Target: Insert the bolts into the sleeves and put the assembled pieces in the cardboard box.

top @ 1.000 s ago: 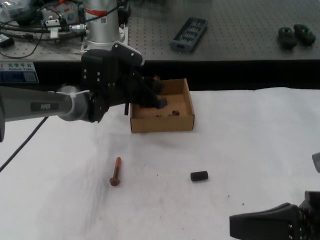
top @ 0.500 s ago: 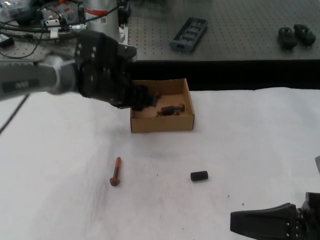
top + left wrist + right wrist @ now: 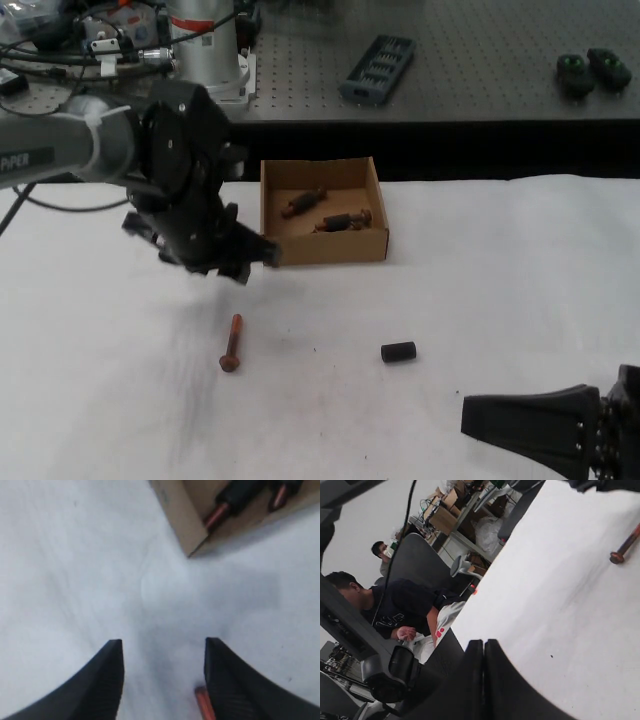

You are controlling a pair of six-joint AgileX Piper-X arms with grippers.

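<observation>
2 assembled pieces [image 3: 343, 220] in cardboard box [image 3: 325, 250]; left gripper [image 3: 162, 647] apart, right gripper [image 3: 483, 642] together.

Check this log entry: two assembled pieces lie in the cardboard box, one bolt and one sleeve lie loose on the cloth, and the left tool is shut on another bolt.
One error: the left tool is open and empty, its fingers apart above the cloth in the left wrist view. The assembled pieces in the cardboard box, the loose bolt and the sleeve are as stated.
</observation>
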